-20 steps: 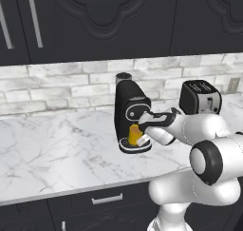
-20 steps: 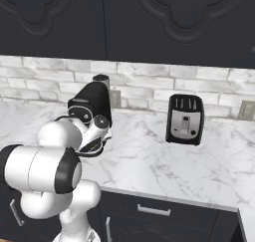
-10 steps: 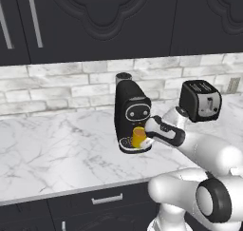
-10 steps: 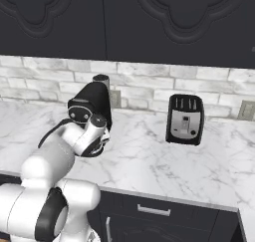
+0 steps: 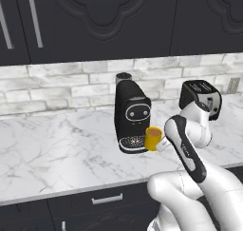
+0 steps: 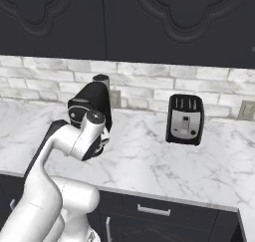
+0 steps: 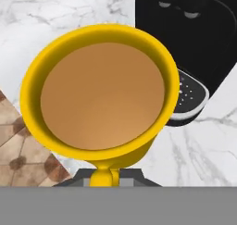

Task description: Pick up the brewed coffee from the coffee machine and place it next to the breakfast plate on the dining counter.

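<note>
The gripper (image 5: 163,143) clamps the brewed coffee (image 5: 153,138) beside the coffee machine (image 5: 132,116) above the white marble counter (image 5: 57,154) under black cabinets (image 5: 109,21).

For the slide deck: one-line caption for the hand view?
Gripper holds the coffee-filled yellow mug beside the coffee machine.

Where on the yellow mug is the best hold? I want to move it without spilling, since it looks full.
The side handle. The yellow mug is nearly full of coffee and its wall flares wide, so come in level from the handle side, away from the coffee machine. The gripper already sits at that handle.
</note>
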Robot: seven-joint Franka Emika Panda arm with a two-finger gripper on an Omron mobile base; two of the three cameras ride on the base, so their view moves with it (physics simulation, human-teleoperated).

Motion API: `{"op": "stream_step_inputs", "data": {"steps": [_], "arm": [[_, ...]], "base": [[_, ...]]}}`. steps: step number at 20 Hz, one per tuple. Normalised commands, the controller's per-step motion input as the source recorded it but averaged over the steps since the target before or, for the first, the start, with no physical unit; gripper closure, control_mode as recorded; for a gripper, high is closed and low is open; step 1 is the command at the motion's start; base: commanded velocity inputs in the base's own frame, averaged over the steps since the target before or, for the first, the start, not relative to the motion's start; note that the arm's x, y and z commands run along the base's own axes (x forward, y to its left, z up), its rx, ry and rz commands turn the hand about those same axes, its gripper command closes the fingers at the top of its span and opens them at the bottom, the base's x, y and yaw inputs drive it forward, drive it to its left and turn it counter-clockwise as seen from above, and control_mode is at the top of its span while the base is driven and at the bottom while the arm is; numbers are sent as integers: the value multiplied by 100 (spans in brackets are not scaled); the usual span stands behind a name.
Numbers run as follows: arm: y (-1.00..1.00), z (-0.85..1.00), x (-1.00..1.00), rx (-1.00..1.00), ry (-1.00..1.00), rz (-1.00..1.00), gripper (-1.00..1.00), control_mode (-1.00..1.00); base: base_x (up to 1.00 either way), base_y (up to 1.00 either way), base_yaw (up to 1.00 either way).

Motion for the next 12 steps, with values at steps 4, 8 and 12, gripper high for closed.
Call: {"op": "stream_step_inputs", "data": {"steps": [4, 8, 12], "arm": [[-18, 64, -40, 0, 0, 0, 100, -100], [-11, 48, -27, 0, 1, 0, 100, -100], [0, 8, -3, 0, 0, 0, 100, 100]], "base": [[0, 0, 0], [0, 0, 0], [-18, 9, 4]]}}
